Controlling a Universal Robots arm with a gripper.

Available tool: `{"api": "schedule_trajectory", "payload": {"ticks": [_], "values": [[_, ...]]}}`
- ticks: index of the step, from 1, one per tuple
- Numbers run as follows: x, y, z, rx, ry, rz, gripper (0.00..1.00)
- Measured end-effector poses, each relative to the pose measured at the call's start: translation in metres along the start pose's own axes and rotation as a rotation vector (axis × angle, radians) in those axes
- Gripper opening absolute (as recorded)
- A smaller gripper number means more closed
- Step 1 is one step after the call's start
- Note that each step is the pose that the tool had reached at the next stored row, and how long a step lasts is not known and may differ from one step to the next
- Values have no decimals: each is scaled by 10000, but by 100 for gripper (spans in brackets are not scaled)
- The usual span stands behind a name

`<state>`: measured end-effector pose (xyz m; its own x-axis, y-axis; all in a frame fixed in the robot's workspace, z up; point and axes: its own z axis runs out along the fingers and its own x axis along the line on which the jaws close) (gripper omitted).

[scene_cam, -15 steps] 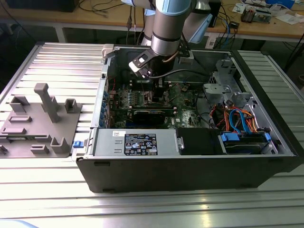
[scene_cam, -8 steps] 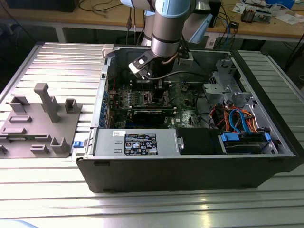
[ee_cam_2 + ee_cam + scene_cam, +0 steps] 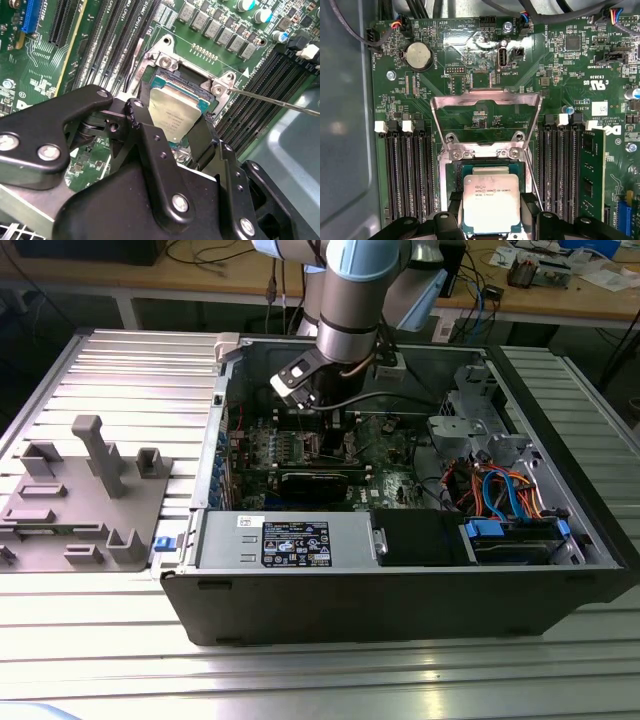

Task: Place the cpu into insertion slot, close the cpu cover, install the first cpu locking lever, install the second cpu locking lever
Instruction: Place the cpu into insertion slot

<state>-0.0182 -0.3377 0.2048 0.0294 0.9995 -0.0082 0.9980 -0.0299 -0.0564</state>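
Small dark print on the cpu (image 3: pixel 491 202), white lettering across the green motherboard (image 3: pixel 560 60).

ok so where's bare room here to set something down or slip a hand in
Free: the ribbed table in front of the case, and its far corner behind the grey fixture. Crowded: inside the case, where the gripper grips the cpu over the insertion slot, with cables at the exterior view's right.

Cpu (image 3: pixel 491 200) has a satin grey metal top; cpu cover (image 3: pixel 470 96) is bright bare metal; motherboard (image 3: pixel 560 65) glossy green.
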Motion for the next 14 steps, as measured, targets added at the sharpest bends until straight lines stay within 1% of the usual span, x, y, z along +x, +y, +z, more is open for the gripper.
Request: {"api": "schedule_trajectory", "payload": {"ticks": [7,14], "values": [[15,-1,33,-1,0,0,54],[22,-4,47,-2,2,-1,54]]}}
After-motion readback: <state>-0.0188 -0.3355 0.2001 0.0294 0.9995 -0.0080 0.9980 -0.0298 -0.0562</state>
